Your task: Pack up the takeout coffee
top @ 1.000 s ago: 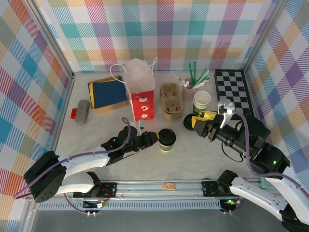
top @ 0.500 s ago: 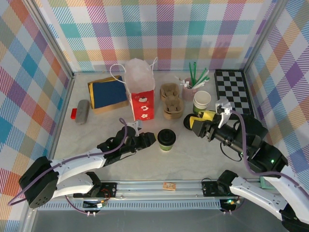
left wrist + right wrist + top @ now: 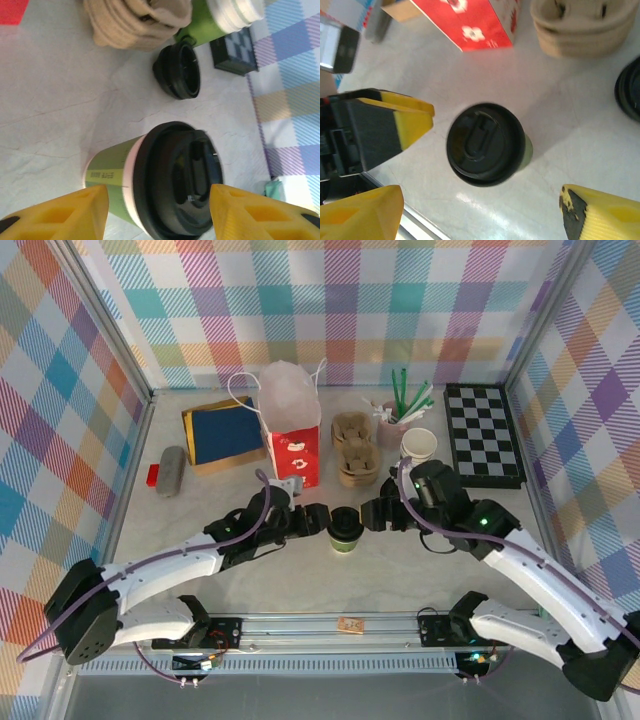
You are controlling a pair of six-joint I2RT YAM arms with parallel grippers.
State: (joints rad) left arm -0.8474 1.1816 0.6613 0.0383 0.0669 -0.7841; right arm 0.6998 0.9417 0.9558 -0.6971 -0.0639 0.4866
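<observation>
My left claw (image 3: 318,519) is standing about half open, its yellow fingers (image 3: 55,210) just short of the cup (image 3: 346,527), to its left; it is gripping nothing. The left arm is lying stretched low across the table (image 3: 250,575) from its base, the wrist pointing at the cup. My right claw (image 3: 377,512) is spread wide, hanging above and just right of the cup, its fingers (image 3: 600,212) well clear of the cup. That arm is reaching in from the right, its forearm angling toward the cup.

The cup is standing upright and lidded on the table, in front of the red bag (image 3: 293,455), with the loose lid (image 3: 177,72) near it.

Compared with a second ago, the left claw is widening off the cup. The right claw is swinging over from beside the lidless cup (image 3: 419,445), opening as it comes. The cup is sitting where it was.
</observation>
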